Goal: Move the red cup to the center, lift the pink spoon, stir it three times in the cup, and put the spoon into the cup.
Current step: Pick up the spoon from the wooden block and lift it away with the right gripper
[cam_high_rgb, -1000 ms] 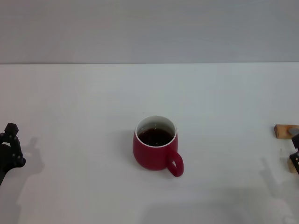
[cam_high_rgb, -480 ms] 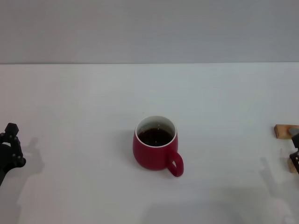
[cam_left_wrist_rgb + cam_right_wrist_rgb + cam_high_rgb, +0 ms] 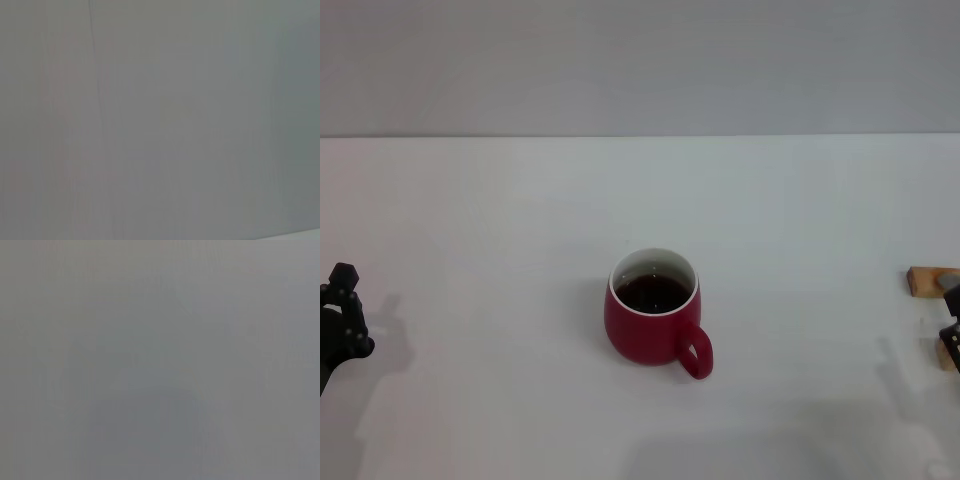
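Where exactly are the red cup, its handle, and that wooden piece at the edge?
red cup (image 3: 642, 335): head view, on its rounded red outer wall.
handle (image 3: 697, 354): head view, on the red loop.
wooden block (image 3: 923, 281): head view, on its tan top face at the right edge.

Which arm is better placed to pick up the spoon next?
Probably the right. The pink spoon is not visible, but the right gripper sits at the table's right edge beside a tan block. The left gripper has nothing near. The red cup already stands central.
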`<state>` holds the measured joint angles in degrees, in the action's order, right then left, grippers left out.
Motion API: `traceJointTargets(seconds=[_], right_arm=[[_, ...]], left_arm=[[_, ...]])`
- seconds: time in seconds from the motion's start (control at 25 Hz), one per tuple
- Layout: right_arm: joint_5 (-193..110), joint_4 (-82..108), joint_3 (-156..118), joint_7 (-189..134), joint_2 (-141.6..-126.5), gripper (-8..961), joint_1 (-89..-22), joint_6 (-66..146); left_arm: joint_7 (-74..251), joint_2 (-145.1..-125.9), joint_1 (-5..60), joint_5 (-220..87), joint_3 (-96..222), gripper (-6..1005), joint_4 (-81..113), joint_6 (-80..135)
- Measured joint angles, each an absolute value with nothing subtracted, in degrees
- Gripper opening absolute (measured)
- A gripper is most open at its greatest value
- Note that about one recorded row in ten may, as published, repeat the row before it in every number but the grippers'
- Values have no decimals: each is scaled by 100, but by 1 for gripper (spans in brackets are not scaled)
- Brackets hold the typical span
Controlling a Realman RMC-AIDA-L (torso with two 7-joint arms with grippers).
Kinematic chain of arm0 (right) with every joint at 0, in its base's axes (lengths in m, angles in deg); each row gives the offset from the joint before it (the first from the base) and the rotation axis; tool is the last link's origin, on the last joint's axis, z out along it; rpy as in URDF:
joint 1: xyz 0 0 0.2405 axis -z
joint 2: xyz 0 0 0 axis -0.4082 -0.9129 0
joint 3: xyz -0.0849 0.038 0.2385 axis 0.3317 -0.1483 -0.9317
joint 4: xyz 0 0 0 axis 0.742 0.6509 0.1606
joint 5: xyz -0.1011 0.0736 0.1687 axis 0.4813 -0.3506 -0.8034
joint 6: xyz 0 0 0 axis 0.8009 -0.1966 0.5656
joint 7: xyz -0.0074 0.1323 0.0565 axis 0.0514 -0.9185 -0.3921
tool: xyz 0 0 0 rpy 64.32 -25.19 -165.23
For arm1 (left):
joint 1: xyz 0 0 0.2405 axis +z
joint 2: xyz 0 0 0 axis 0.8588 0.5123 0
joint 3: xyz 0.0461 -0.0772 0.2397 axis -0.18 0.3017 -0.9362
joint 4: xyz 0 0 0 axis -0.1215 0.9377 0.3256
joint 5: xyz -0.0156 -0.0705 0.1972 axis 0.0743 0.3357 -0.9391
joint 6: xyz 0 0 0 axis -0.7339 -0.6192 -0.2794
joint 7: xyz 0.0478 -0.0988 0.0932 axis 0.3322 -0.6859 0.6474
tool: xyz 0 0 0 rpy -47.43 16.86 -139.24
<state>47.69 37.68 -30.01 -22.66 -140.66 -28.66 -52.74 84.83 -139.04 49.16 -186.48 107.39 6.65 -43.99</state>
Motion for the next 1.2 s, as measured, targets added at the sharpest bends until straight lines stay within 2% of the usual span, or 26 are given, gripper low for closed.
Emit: traceJointTargets(seconds=[1.2], right_arm=[[4783,3768,-3001,-2266,-14057,756,-2840,-5281]], left_arm=[[8483,-13904,4965,-18656,10711,-2,656,-4409]])
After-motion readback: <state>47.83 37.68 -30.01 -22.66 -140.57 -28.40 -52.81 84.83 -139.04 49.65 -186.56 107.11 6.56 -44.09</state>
